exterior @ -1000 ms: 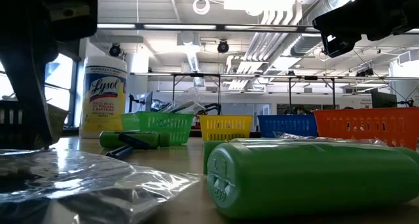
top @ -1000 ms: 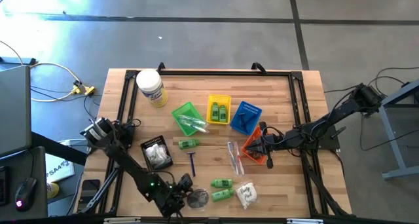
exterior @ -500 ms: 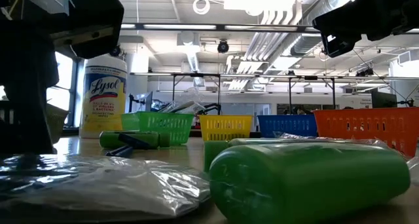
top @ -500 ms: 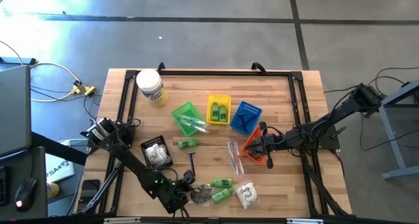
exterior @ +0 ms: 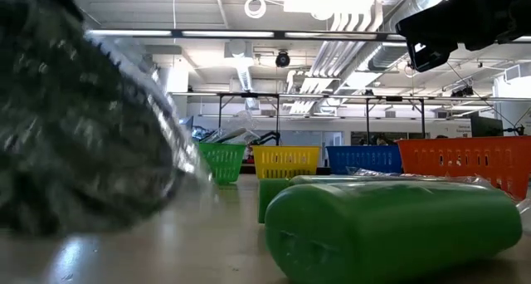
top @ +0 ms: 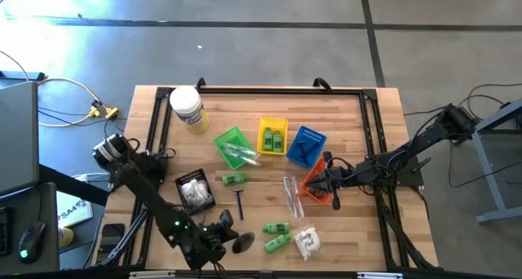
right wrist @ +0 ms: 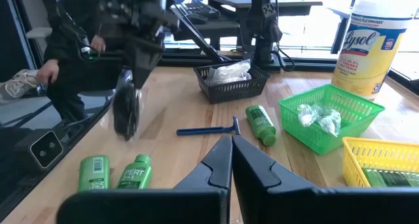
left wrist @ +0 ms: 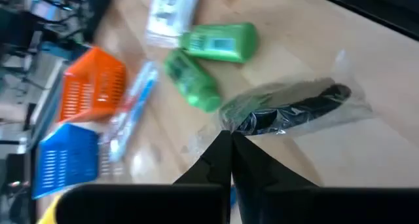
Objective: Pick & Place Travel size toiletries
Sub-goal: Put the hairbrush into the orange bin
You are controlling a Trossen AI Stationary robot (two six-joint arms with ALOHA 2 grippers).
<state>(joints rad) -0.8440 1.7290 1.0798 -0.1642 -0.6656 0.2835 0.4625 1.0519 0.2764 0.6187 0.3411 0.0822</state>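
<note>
As it lifts: left tool [left wrist: 229, 140] pinches the black pouch [top: 242, 244], to carry it (clear wrap dangles).
Right tool [right wrist: 230, 147]: fingers together, waiting over the orange basket [top: 315, 187].

Left gripper [top: 222, 230], fingers pinched together on a black round pouch [top: 242, 244], raised near the table's front edge; right gripper [top: 316, 183], fingers closed, hovering.

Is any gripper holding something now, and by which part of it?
Yes: the left gripper pinches the black round pouch by the edge of its clear wrapper. The right gripper holds nothing.
</note>
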